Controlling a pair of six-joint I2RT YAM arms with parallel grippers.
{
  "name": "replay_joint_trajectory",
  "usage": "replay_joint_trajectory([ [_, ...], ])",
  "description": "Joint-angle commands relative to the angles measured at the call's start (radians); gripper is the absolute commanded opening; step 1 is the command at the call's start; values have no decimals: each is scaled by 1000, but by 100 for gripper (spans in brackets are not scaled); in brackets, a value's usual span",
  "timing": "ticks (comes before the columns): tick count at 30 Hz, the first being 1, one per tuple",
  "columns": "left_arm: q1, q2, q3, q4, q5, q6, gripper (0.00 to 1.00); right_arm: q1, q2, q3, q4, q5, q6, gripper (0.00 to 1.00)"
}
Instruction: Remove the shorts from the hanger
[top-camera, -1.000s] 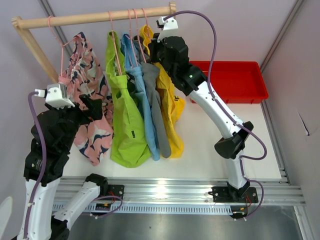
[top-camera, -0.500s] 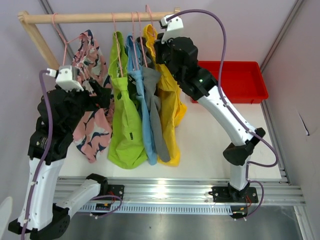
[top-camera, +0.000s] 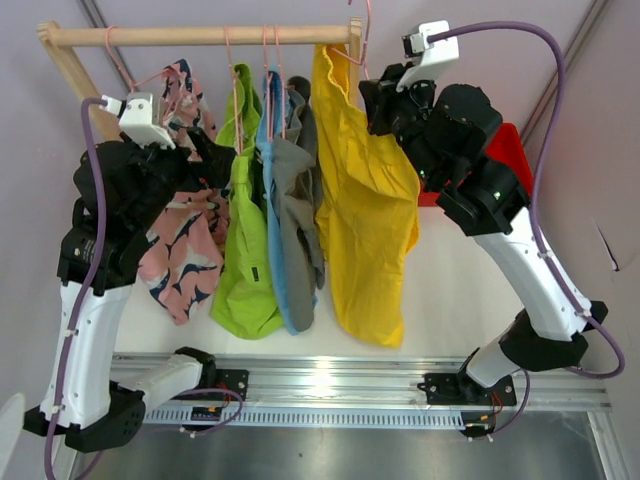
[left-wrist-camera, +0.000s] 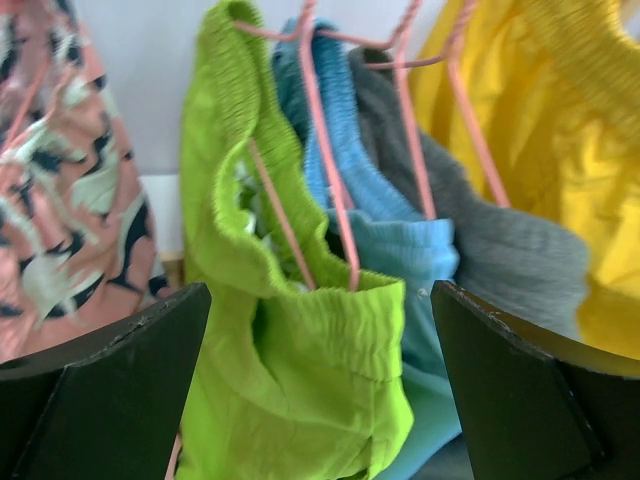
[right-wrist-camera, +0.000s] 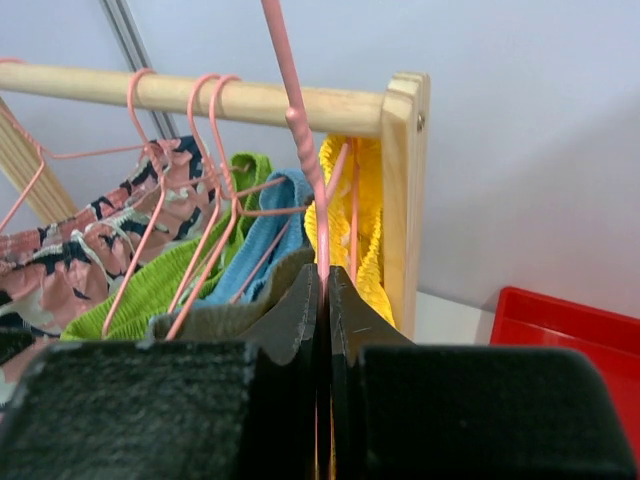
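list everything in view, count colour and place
rail: one, wood, across the back
pink hangers: five, pink, four on rail, one in right claw
yellow shorts: one, yellow, rightmost, on held hanger
grey shorts: one, grey, beside yellow
blue shorts: one, light blue, beside grey
lime shorts: one, lime, beside blue
patterned shorts: one, pink-navy-white, leftmost
bin: one, red, back right
table: one, white, underneath
left claw: one, black, open, facing lime shorts
right claw: one, black, shut on pink hanger

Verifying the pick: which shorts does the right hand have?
The yellow shorts, rightmost: right hand shut on their pink hanger, hook above the rod. The other four hang from the rod.
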Motion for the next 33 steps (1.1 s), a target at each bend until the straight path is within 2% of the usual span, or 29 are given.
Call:
replay_joint_trajectory([
  [1, -8, 27, 70, 37, 166, 28, 99, 4, -92, -34, 45, -7, 19, 0],
  [5, -26, 52, 120, 62, 268, -9, 99, 4, -158, -60, -14, -47, 62, 0],
  [7, -51, 88, 203, 54, 306, -42, 99, 7, -193, -69, -51, -65, 90, 0],
  [9, -83, 148, 313, 17, 312, -71, 99, 14, -237, -113, -50, -99, 110, 0],
  [13, -224, 245, 484, -29, 246, -143, 99, 24, -287, -222, -18, -116, 156, 0],
  [15, -288, 311, 568, -58, 193, -205, 99, 35, -296, -277, 4, -108, 182, 0],
  [16, -320, 334, 655, -70, 161, -200, 99, 40, -302, -302, 13, -105, 188, 0],
  [18, -421, 395, 709, -84, 113, -167, 99, 53, -298, -307, 10, -97, 188, 0],
  [20, -472, 426, 765, -92, 35, -132, 99, 66, -288, -305, 5, -59, 189, 0],
  [23, -519, 480, 789, -147, -46, -157, 99, 86, -281, -302, 8, -10, 186, 0],
  [27, -646, 533, 788, -230, -354, -212, 99, 113, -265, -304, 9, 59, 156, 0],
  [29, -658, 549, 786, -291, -428, -309, 99, 127, -264, -317, 24, 96, 145, 0],
  [33, -756, 552, 786, -319, -646, -329, 97, 135, -264, -337, 42, 133, 133, 0],
])
